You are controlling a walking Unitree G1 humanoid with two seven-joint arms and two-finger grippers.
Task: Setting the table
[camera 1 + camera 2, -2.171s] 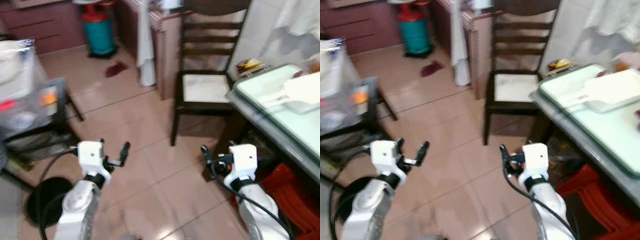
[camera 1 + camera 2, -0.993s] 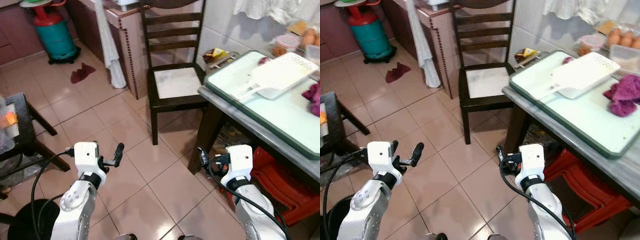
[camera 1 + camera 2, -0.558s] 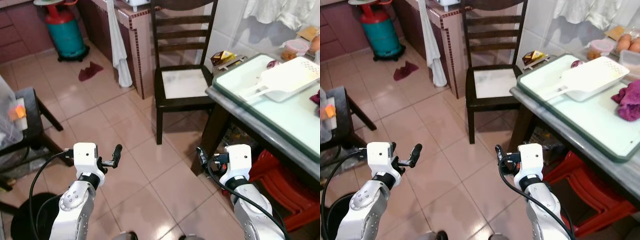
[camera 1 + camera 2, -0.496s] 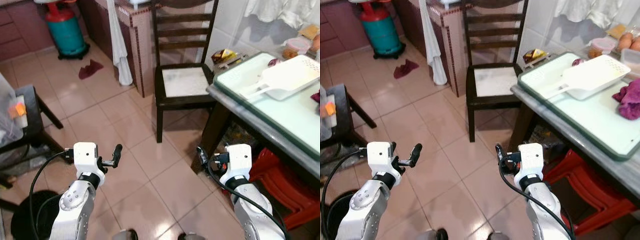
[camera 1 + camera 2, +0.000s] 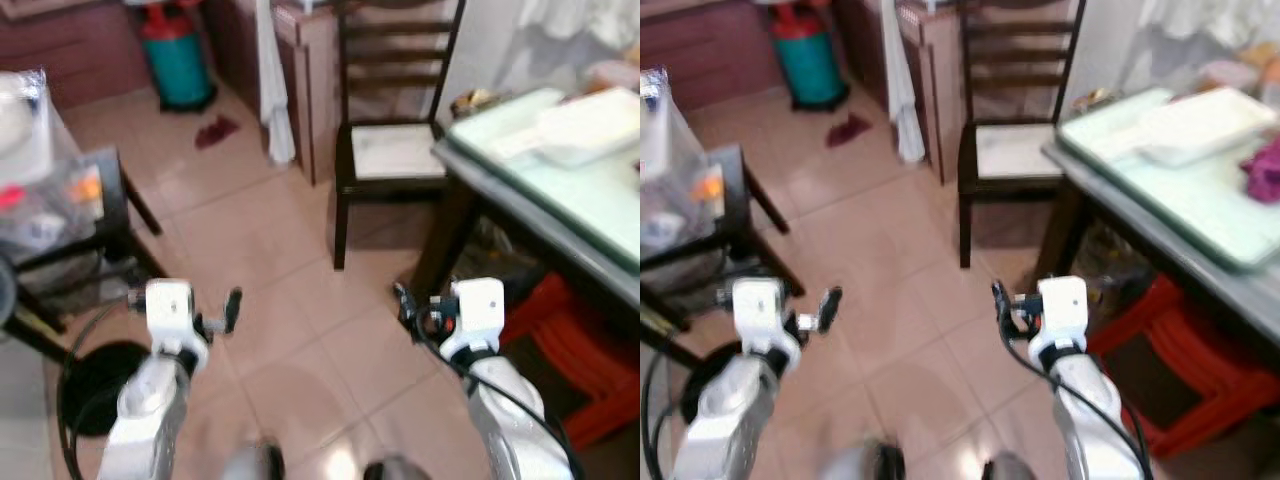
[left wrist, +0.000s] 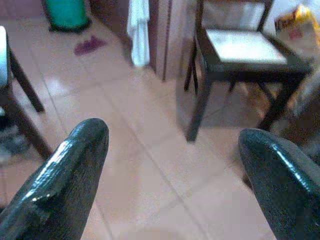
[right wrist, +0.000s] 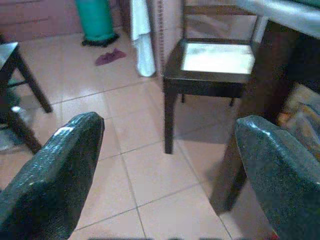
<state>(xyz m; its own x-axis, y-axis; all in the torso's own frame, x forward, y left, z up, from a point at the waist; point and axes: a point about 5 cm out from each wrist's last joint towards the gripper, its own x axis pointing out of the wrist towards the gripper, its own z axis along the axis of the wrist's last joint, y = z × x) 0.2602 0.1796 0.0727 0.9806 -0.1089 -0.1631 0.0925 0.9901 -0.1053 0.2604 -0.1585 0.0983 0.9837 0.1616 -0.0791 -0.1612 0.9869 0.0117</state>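
A tiled kitchen floor (image 5: pixel 290 250) spreads ahead, with a dark wooden chair (image 5: pixel 385 150) standing against the wall just beside the near corner of a glass-topped bench (image 5: pixel 1200 215) on the robot's right. On that bench lie a white perforated tray (image 5: pixel 1195 125) and, toward the far right edge, a purple cloth (image 5: pixel 1265 165); these are not the only table things that can be made out, and the head views are blurred, so finer detail there is uncertain. Under the bench sits something red (image 5: pixel 1185 375), perhaps stacked stools. To the robot's left a small dark side table (image 5: pixel 90 230) carries a clear bag of goods, and a green gas bottle (image 5: pixel 170 50) and a hanging white towel (image 5: pixel 270 90) stand farther back. The left tool (image 5: pixel 232 308) hangs low over the floor with its fingers apart and nothing between them, as the left wrist view confirms; the right tool (image 5: pixel 1002 302) is likewise held low, fingers apart and empty, near the bench leg. The robot looks to be walking, with nothing yet in hand. The main risks from here are the right arm clipping the bench leg or edge, a foot catching the chair or the red things below, and a blurred view leading to a misjudged reach for the tray.
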